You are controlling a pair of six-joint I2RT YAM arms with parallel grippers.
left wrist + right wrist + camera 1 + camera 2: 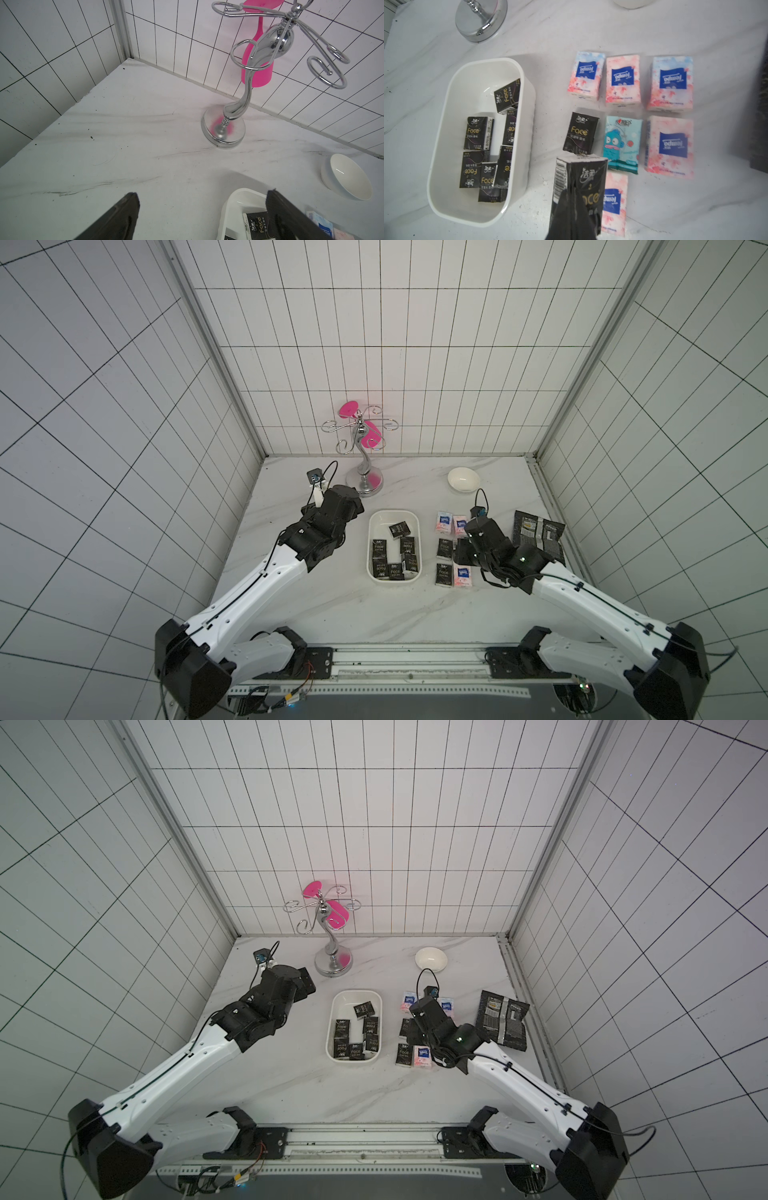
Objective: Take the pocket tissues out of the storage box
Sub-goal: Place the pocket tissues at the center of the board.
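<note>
The left arm point(249, 585) and right arm point(590, 593) have white shells with dark screw holes, black joints and thin clipped black cables; the left end effector point(201, 197) has flat black fingers.

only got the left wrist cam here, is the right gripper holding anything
Observer: Yes, the right gripper is shut on a black Face pack, held beside the storage box.
Operator: how many left in the box
Observer: About six black packs, some overlapping.
Operator: what's already out
Observer: Five pink packs, one teal pack and two more black packs lie on the table beside the box.
</note>
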